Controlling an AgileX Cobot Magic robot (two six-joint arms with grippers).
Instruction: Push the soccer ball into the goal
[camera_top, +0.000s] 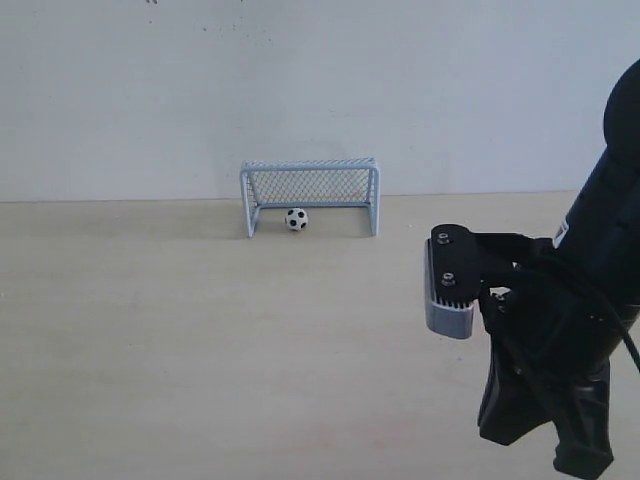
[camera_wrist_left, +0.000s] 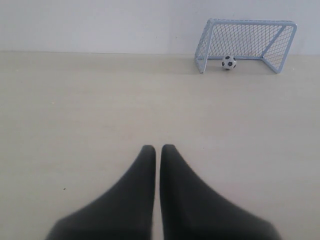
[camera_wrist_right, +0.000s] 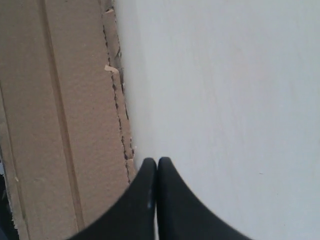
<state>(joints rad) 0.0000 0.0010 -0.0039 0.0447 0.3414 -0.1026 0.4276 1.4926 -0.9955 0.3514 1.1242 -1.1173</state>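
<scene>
The goal (camera_top: 310, 165), pale frame with pale netting, stands at the back of the table against the wall. The soccer ball (camera_top: 296, 219) rests on the table between its posts, left of the middle, just inside the mouth. The left wrist view shows the same goal (camera_wrist_left: 250, 21) and ball (camera_wrist_left: 228, 62) far ahead and off to one side of my left gripper (camera_wrist_left: 157, 147), which is shut on nothing above bare table. My right gripper (camera_wrist_right: 157, 161) is also shut and empty, far from the ball. Its dark arm (camera_top: 560, 350) fills the exterior view's lower right.
The pale wooden table (camera_top: 200, 340) stretches from the goal to the front edge. A white wall (camera_top: 320, 80) rises right behind the goal. The right wrist view shows a torn cardboard sheet (camera_wrist_right: 60, 125) beside a white surface (camera_wrist_right: 225, 100).
</scene>
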